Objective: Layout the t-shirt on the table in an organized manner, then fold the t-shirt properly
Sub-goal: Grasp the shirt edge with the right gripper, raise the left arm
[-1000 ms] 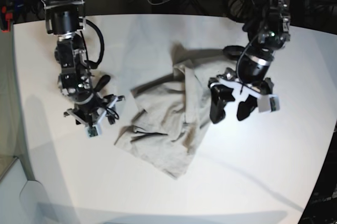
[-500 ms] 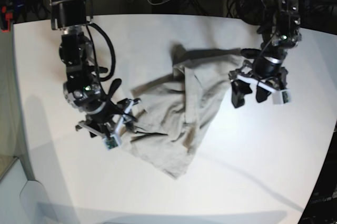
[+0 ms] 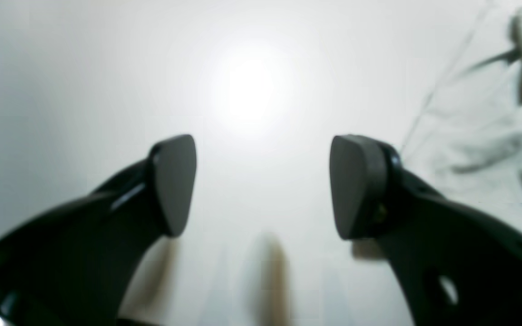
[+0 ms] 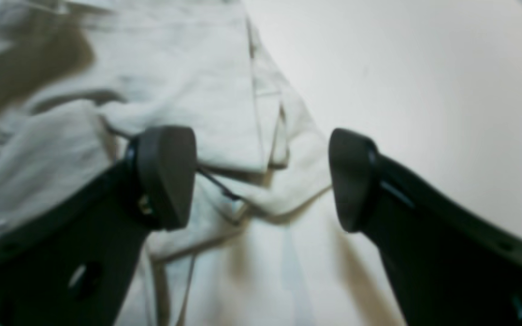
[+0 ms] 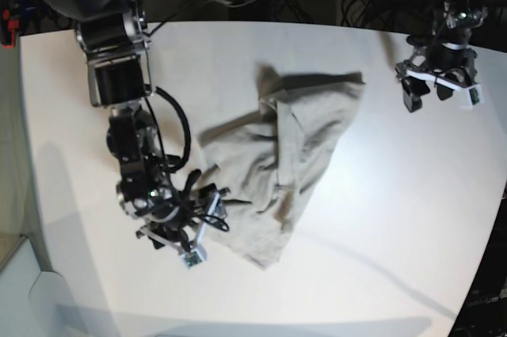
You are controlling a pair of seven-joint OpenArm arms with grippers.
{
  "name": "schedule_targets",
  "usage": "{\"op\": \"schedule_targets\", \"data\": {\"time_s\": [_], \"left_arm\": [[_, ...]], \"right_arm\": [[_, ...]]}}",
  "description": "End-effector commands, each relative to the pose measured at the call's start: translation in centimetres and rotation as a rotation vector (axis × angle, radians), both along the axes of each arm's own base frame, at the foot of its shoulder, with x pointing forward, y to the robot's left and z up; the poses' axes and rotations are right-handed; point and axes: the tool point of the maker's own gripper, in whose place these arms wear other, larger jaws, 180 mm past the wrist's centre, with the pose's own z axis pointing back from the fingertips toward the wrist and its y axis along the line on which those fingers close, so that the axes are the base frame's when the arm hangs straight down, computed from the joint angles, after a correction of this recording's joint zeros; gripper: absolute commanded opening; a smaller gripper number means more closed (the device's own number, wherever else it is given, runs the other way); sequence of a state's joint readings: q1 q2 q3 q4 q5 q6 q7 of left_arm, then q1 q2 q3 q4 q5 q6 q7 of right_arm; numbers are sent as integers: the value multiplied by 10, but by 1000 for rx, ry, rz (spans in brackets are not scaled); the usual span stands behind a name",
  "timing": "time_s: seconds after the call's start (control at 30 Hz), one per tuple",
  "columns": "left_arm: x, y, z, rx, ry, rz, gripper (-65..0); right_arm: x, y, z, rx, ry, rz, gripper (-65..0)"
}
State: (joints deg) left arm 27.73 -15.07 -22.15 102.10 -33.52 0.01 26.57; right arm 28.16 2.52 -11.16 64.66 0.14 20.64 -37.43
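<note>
The t-shirt (image 5: 277, 158) lies crumpled near the middle of the table (image 5: 380, 218), bunched into folds with one edge running toward the far side. From the base view the right gripper (image 5: 192, 230) sits low at the shirt's near-left edge, while the left gripper (image 5: 438, 87) hangs well apart from the cloth, over the table's far right area.

The right wrist view adds what the base view cannot resolve: the right gripper's (image 4: 261, 181) jaws stand wide apart with nothing between them, straddling a folded hem of the t-shirt (image 4: 206, 90), the left-hand pad over cloth and the other over bare table (image 4: 424, 90).

The left wrist view shows the left gripper (image 3: 261, 185) likewise spread and empty, above plain white table (image 3: 252, 90) with a bright glare spot; only a rumpled corner of the t-shirt (image 3: 505, 136) appears at the right edge, blurred.
</note>
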Motion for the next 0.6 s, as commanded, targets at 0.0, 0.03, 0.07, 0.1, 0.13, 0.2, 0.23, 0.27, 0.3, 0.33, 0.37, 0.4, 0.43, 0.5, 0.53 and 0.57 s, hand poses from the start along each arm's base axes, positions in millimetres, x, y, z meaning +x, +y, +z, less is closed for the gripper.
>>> {"op": "schedule_targets", "data": {"time_s": [0.0,0.03,0.07,0.1,0.13,0.2,0.23,0.27,0.3,0.33,0.37,0.4,0.43,0.5,0.53,0.57], "left_arm": [[6,2,13,13,-47,-7,-209],[6,1,15,14,-51,-9,-209],[7,0,16,15,-55,-12,-209],[8,-1,20,17,-65,-16,-209],[9,-3,23,16,-71,-19,-209],[11,-5,28,18,-84,-26,-209],[12,-6,30,19,-88,-28,-209],[12,-6,30,18,-89,-28,-209],[12,-6,30,19,-91,-28,-209],[13,-6,31,19,-94,-28,-209],[13,-6,31,19,-95,-28,-209],[13,-6,31,19,-95,-28,-209],[14,-6,32,19,-98,-28,-209],[14,-5,30,19,-95,-27,-209],[14,-5,30,19,-95,-27,-209],[14,-5,30,19,-95,-27,-209]], "right_arm": [[13,7,18,12,-38,44,-184],[14,8,16,8,-26,61,-184],[15,9,14,7,-15,74,-184],[17,10,13,6,-8,80,-184],[18,11,12,7,-2,81,-184],[20,11,10,15,-2,80,-184],[21,12,8,23,-6,80,-184],[21,12,7,30,-10,81,-184],[21,13,5,36,-10,81,-184],[21,13,2,42,-8,80,-185],[20,13,-1,47,-5,80,-185],[19,13,-4,50,0,79,-185],[19,13,-8,54,6,78,-185],[17,13,-12,60,9,77,-185],[16,13,-13,61,10,76,-185],[17,13,-13,64,4,77,-186]]}}
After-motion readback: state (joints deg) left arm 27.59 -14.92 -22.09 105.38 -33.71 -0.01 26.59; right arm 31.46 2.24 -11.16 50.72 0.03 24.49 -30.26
